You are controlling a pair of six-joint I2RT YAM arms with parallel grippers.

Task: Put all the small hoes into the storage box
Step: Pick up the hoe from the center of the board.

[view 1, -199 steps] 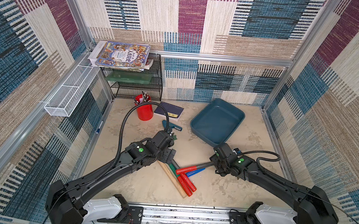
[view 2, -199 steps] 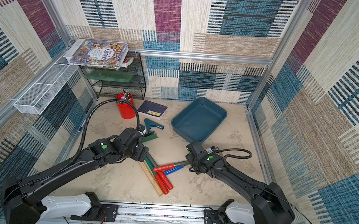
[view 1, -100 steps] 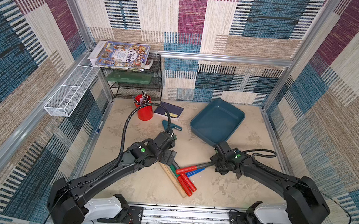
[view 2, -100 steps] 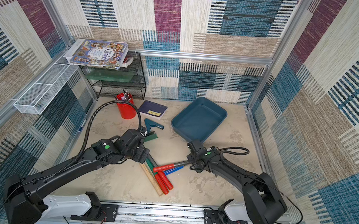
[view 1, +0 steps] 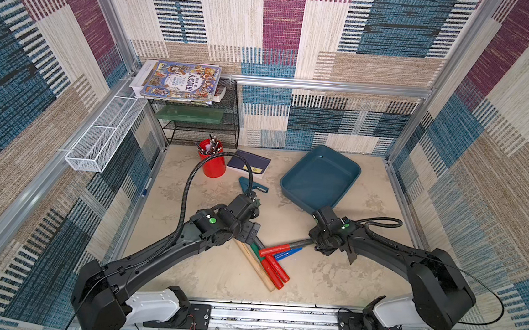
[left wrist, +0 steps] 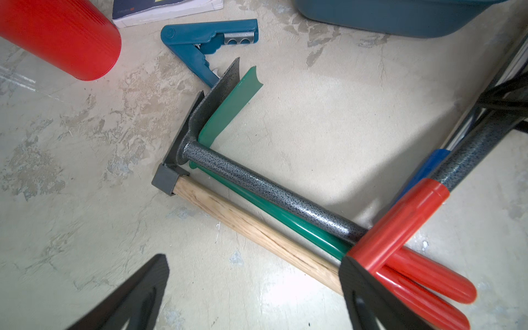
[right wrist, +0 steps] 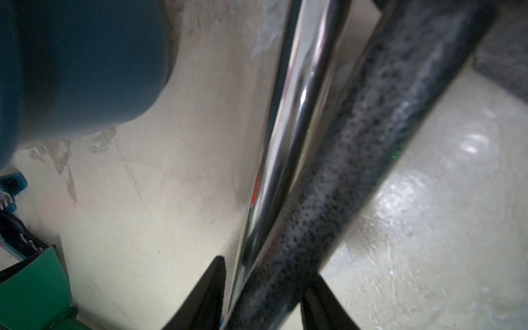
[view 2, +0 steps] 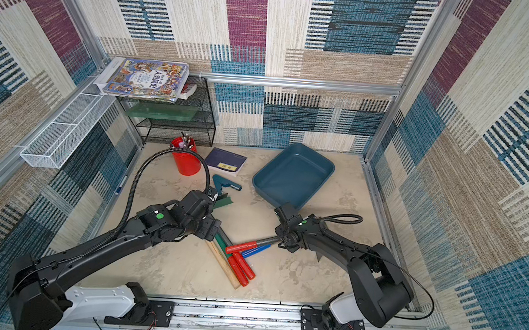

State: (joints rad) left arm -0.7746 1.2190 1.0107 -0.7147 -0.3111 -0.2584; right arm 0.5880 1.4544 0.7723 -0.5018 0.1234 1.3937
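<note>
Small hoe point(view 1: 286, 246): outside storage box point(view 1: 319, 180), red grip resting on tool pile point(view 1: 267, 267).
Long axis passes through right claw point(right wrist: 265, 294); grip lies ahead of it, toward left claw point(left wrist: 253, 257).
Right claw: jaws close-set astride speckled shaft, chrome shaft point(right wrist: 297, 114) alongside; firm pinch cannot tell.
Left claw: spread, empty.
Right arm nearer; box just beside right claw.

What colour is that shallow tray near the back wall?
The tray is a plain teal-blue, with no pattern. It shows best in a top view.
</note>
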